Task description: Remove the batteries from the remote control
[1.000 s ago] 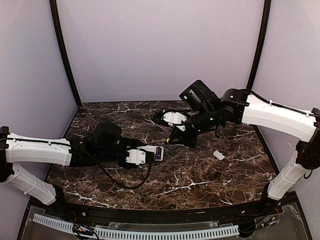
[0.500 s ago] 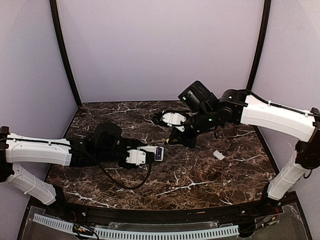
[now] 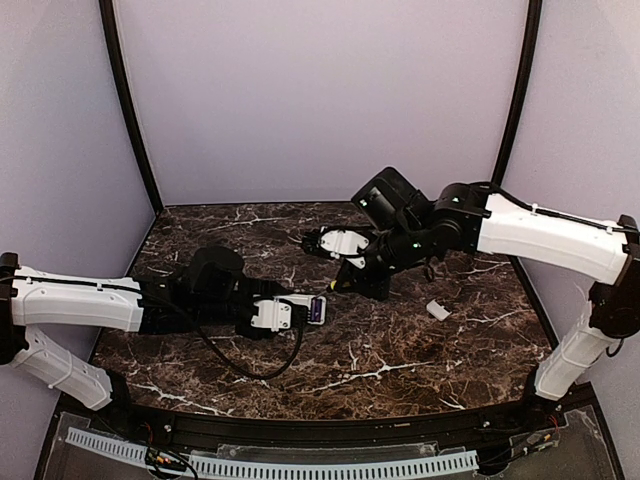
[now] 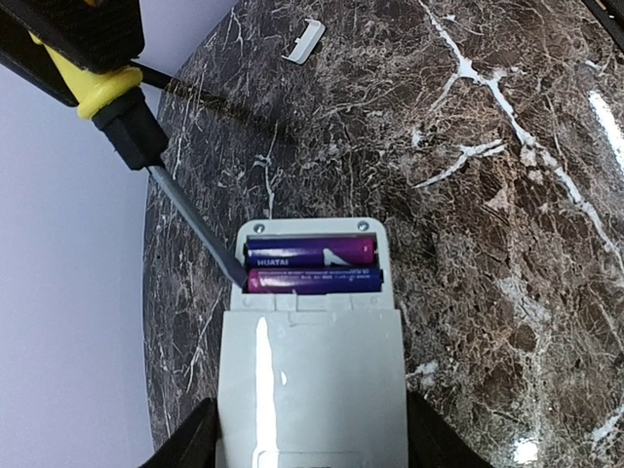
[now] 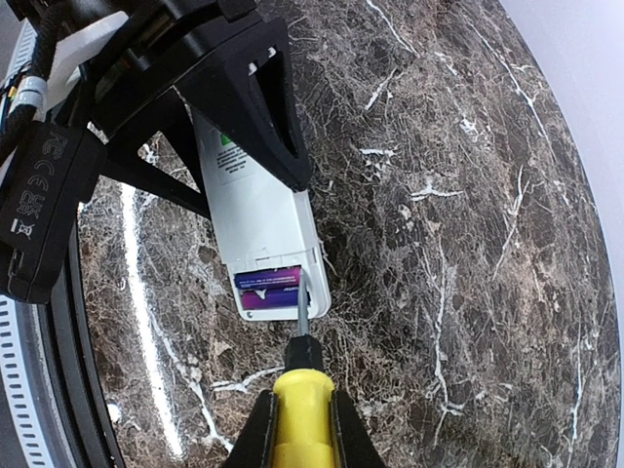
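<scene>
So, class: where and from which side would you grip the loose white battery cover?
Probably from straight above, pinching across its short width: the battery cover lies alone on the marble table, both long edges free, too thin to take sideways.

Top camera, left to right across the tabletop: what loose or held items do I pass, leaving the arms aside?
remote → batteries, in its right end → screwdriver → cover
</scene>
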Tool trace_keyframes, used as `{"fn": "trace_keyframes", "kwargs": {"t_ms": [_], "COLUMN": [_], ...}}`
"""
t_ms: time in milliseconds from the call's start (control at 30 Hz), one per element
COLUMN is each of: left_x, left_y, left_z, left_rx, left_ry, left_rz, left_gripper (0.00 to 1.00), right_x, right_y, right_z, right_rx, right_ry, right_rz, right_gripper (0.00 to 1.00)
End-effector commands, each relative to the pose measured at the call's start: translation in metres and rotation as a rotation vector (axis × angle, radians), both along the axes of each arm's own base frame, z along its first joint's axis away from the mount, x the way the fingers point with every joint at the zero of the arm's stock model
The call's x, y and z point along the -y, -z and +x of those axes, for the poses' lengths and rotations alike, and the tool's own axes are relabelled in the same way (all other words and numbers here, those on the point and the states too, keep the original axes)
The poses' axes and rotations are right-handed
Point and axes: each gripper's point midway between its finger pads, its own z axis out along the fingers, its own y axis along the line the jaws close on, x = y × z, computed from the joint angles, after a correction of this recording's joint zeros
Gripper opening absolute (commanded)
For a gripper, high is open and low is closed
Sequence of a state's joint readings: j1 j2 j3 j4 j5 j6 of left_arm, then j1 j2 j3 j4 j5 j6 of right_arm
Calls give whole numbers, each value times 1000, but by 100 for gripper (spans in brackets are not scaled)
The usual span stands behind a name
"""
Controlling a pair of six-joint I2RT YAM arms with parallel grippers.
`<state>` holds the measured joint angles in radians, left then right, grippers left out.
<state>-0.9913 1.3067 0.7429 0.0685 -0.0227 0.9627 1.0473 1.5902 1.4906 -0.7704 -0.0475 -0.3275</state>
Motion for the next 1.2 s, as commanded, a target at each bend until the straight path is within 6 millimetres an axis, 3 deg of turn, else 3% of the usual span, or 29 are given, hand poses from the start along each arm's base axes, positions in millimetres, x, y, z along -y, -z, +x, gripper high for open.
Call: {"fn": "trace_keyframes", "kwargs": {"t_ms": [0,400,867,1167], "left_x": [4,4,7,4], "left_y": [-21,-27,-31,-32], "left_z": [-3,-1,-6,1], "left_rx": [17,-3,-171,-150], "left_ry": [9,-17,12,-12], "left_rz": [-77,-112,-158,-164], "left_gripper": [0,0,0,0], "right_x": [-3,-6,-7,-13], "right_y": [12,23,33,35], "right_z": [-1,-15,-32,-45], "right_rx": [-4,-42,-14,-60], "right_ry": [10,-32,-86,-129], "right_rz": [-20,-37,-108,-93], "right_gripper": [0,0,0,0]}}
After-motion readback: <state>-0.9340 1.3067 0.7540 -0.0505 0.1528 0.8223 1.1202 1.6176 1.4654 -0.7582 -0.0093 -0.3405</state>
